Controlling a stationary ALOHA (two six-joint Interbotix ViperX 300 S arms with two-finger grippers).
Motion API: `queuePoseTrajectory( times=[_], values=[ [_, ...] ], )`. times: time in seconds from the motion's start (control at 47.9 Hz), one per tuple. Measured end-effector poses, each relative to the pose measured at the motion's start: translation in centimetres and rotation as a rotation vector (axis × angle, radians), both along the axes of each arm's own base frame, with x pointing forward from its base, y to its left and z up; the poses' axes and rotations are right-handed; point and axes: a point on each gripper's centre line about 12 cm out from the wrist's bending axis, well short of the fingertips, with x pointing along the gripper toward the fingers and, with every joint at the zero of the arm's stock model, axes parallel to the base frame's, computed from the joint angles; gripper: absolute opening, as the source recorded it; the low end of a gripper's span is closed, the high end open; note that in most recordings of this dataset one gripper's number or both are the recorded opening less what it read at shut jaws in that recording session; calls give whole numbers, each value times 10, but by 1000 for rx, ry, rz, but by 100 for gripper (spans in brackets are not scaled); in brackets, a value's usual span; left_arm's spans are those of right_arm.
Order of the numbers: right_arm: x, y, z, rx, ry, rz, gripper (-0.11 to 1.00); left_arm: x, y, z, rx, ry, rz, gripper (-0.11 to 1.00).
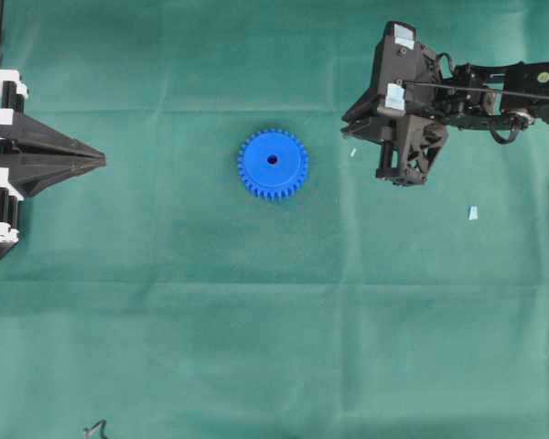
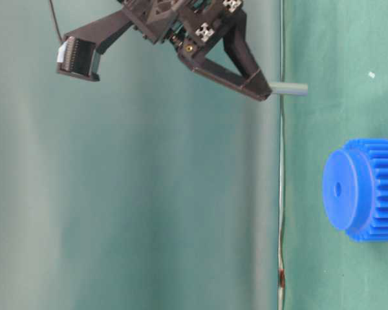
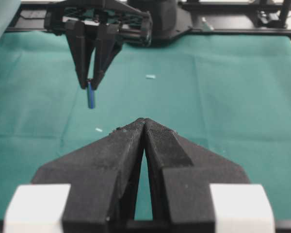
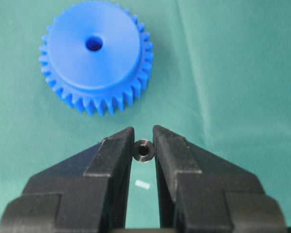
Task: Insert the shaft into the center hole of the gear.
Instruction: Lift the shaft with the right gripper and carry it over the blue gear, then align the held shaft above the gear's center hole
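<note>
A green cloth (image 1: 256, 311) covers the whole surface, creased in faint straight fold lines. Small pale scraps lie on it, one (image 1: 472, 213) toward three o'clock in the overhead view. Light is soft and even, with weak shadows.

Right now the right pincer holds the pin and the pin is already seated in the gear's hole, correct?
Not seated. The right wrist view shows the right pincer gripping the pin clear of the gear, whose hole is empty.
</note>
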Motion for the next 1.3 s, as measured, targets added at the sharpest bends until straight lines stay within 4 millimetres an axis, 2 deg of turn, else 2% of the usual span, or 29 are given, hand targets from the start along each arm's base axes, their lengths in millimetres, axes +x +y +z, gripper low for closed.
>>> queuePoseTrajectory(
  times=[0.188, 0.439, 0.564, 1.003, 1.295],
  values=[
    [20, 7, 12, -6, -36, 29, 16, 0, 0, -1, 0, 9, 0, 2],
    [71, 14, 19, -6, -63, 68, 16, 0, 0, -1, 0, 11, 0, 3],
    [85, 18, 21, -3, -54, 84, 16, 0, 0, -1, 0, 11, 0, 3],
    [90, 18, 21, 1, -50, 84, 16, -1, 0, -3, 0, 34, -1, 3],
    [94, 17, -1, 23, -7, 69, 16, -1, 0, -3, 0, 34, 1, 3]
  ],
)
